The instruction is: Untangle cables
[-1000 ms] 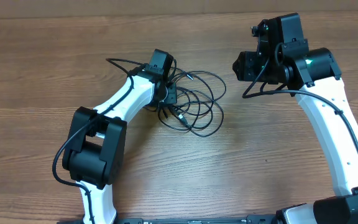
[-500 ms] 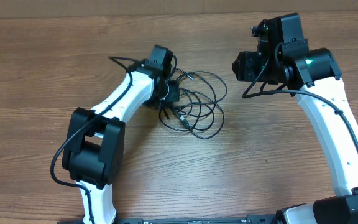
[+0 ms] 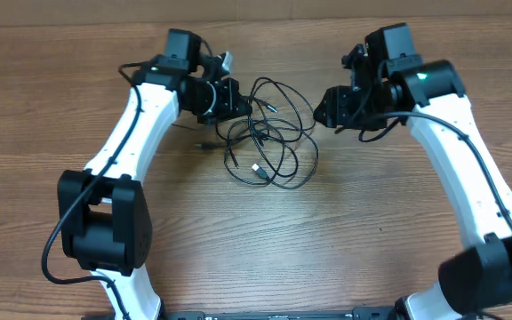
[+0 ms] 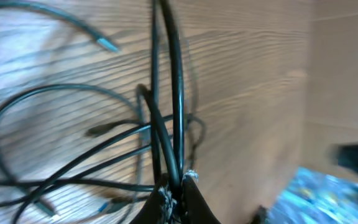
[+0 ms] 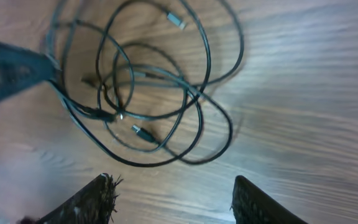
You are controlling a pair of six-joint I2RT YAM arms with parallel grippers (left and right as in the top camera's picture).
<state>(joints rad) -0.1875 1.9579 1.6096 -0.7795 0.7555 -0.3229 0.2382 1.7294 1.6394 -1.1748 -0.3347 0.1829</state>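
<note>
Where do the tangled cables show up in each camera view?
Overhead: the cables lie top centre, between the left gripper and the right gripper.
Left wrist: the cables fill left and centre.
Right wrist: the cables span upper left to centre.
Shared landmark: the left gripper pinching them, bottom centre in left wrist, probably the dark shape at right wrist's left edge.

Looped cables (image 3: 270, 145) on wooden table (image 3: 363, 244)

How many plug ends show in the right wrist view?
3: one plug end near the top edge, one low in the cables, one at their left. More may be hidden.
</note>
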